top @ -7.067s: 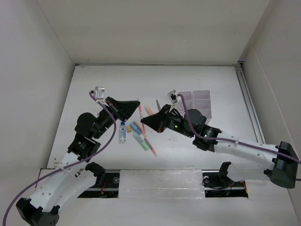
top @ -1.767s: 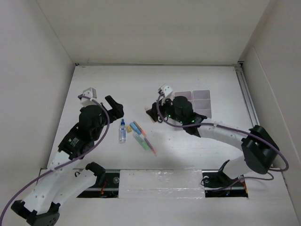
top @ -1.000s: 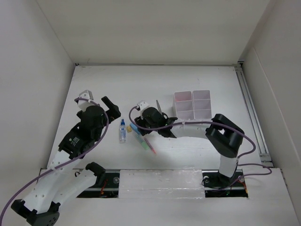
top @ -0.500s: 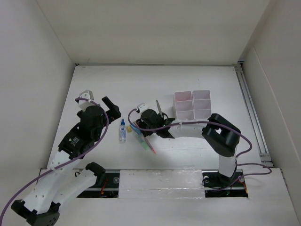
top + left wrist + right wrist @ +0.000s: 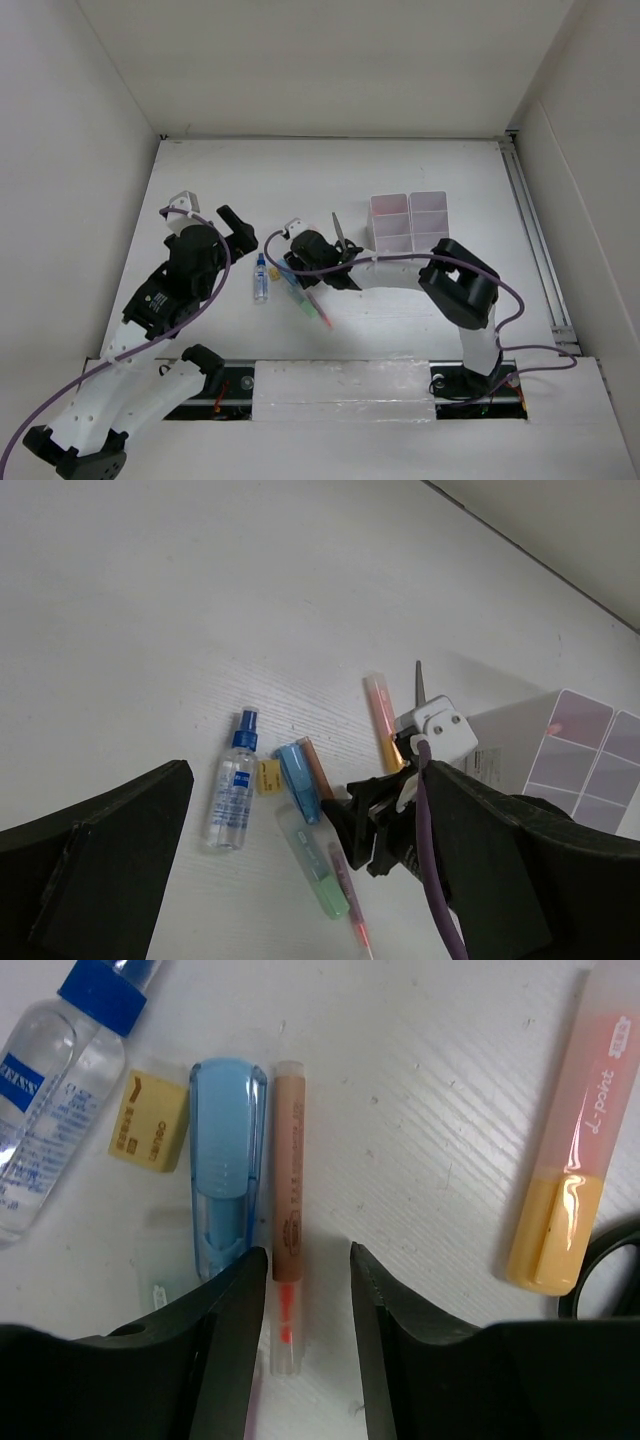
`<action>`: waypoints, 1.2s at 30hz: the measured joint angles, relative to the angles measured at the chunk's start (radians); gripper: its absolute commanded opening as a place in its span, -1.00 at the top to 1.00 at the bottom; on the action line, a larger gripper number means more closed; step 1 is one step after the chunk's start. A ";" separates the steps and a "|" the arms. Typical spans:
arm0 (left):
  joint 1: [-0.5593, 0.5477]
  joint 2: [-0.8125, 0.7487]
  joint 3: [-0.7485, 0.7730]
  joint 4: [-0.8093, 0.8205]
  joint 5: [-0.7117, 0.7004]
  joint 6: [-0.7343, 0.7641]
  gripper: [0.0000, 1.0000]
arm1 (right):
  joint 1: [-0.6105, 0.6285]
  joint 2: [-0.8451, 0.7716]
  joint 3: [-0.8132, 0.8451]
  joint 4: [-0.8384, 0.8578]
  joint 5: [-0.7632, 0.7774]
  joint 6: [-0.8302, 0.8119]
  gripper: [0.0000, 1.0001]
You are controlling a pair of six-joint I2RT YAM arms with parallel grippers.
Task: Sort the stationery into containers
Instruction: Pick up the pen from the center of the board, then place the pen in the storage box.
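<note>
Pink-brown thin pen point(image 5: 289, 1210) lies flat on bench point(image 5: 420, 1080), just beside blue marker point(image 5: 222, 1150). Right pincer point(image 5: 305, 1252) released, jaws straddling pen so closing should pinch it alone, I judge. Left pincer point(image 5: 240, 225) spread wide, empty, held back. Containers point(image 5: 388, 240) well apart, rightward.

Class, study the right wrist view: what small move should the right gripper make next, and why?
Probably lower a little and close. The right gripper is open and straddles the thin pen, which lies flat beside the blue marker.
</note>
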 measured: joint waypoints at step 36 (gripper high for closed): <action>0.000 -0.019 0.000 0.023 0.025 0.018 -1.00 | -0.357 -0.397 -0.170 0.250 -0.323 -0.045 1.00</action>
